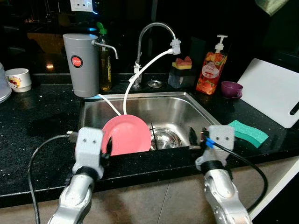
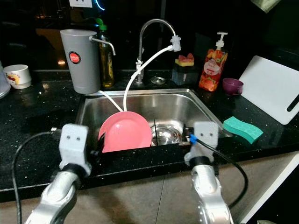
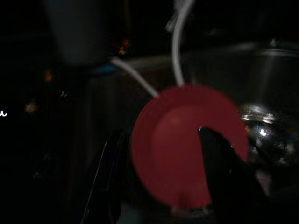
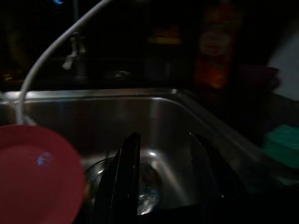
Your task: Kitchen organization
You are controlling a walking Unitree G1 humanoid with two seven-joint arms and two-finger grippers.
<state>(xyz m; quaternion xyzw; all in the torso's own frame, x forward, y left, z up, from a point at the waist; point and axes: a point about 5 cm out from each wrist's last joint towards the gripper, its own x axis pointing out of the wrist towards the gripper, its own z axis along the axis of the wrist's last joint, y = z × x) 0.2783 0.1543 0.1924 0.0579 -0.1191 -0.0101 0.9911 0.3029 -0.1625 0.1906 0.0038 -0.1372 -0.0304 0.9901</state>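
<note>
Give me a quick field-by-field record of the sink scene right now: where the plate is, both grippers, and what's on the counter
plate: pink plate stands tilted at the near left of the steel sink
left gripper: left gripper open, in front of the plate, holding nothing
right gripper: right gripper open, over the sink's near edge, holding nothing
drain: metal strainer beside the plate
counter right: green sponge, white cutting board, purple cup, soap bottle
counter left: grey water filter, white mug

plate in sink, sponge right on counter
</note>
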